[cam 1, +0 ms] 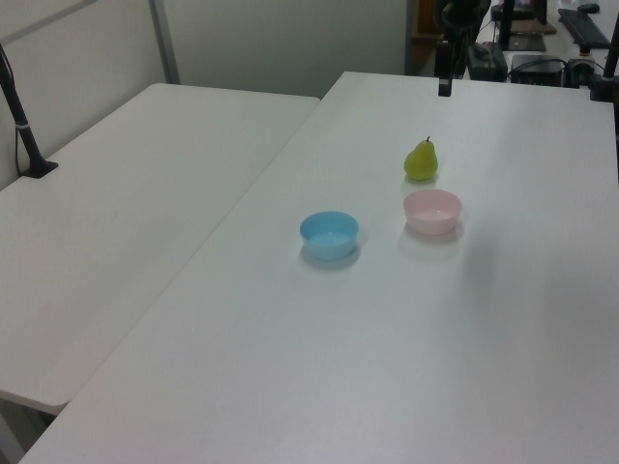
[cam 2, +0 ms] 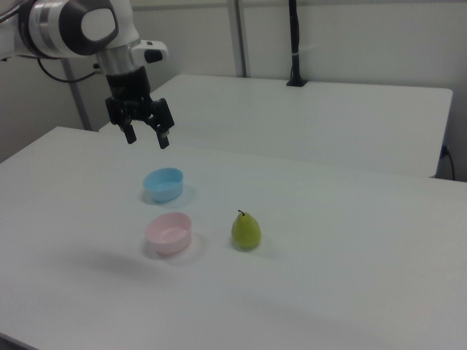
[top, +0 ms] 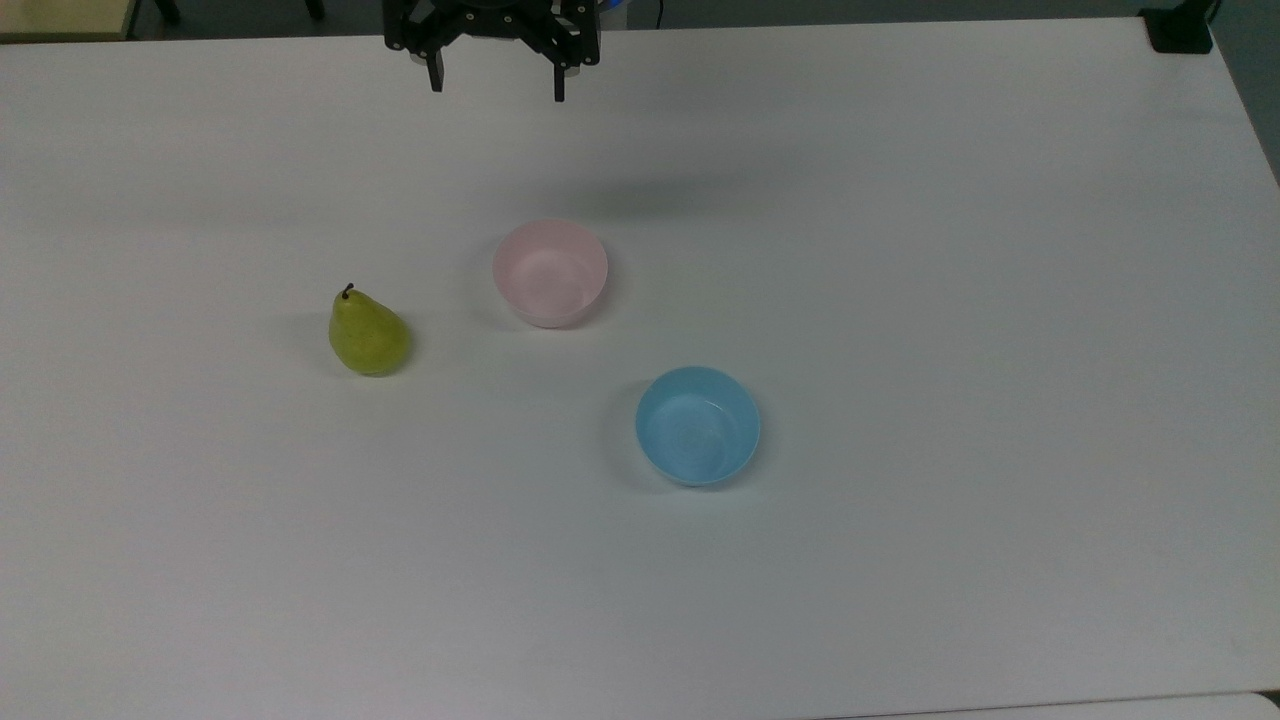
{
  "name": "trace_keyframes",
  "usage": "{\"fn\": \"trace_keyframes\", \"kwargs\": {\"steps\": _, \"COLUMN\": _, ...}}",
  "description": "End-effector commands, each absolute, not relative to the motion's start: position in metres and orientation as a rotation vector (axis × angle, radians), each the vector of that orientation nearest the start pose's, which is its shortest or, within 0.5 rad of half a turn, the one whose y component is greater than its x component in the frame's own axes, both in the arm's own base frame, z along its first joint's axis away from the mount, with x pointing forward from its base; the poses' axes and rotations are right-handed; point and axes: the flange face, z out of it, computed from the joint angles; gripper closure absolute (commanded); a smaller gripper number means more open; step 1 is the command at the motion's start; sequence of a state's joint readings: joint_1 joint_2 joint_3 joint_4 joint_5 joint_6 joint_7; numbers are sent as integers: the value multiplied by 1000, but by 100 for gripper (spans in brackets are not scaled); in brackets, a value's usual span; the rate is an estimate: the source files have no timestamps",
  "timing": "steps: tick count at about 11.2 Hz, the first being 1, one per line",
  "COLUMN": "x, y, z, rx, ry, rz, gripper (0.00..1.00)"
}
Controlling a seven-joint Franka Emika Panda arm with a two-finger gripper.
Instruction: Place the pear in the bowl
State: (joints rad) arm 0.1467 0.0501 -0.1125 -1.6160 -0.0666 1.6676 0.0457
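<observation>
Gripper (top: 497,88) hangs spread and empty above worktop (top: 900,300) near its far edge in top view, w/ pear (top: 368,335) upright on open surface beside pink bowl (top: 550,272), blue bowl (top: 698,425) nearby.

On my desk (top: 1000,300) I have three things, all apart from one another. In the top view, the pear (top: 368,333) stands at the left, the bowl (top: 550,272) sits to its right and a little farther off, and the second bowl (top: 698,425) lies nearer and to the right of that one. The gripper (top: 497,85) hangs above the desk's far edge, well apart from all three, behind the bowl. In the right view, a second desk (cam 2: 350,117) stands beyond mine, with a post (cam 2: 295,44) rising at its far side.
</observation>
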Motion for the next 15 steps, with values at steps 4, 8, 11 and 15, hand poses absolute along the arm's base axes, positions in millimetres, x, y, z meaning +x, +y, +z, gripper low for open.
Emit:
{"fn": "trace_keyframes", "kwargs": {"steps": 4, "x": 567, "y": 9, "z": 589, "rx": -3195, "ry": 33, "rz": 9, "gripper": 0}}
{"fn": "trace_keyframes", "kwargs": {"steps": 8, "x": 567, "y": 7, "z": 590, "rx": -3195, "ry": 37, "rz": 7, "gripper": 0}}
{"fn": "trace_keyframes", "kwargs": {"steps": 11, "x": 567, "y": 0, "z": 591, "rx": -3195, "ry": 40, "rz": -2, "gripper": 0}}
{"fn": "trace_keyframes", "kwargs": {"steps": 15, "x": 572, "y": -32, "z": 584, "rx": -3193, "ry": -122, "rz": 14, "gripper": 0}}
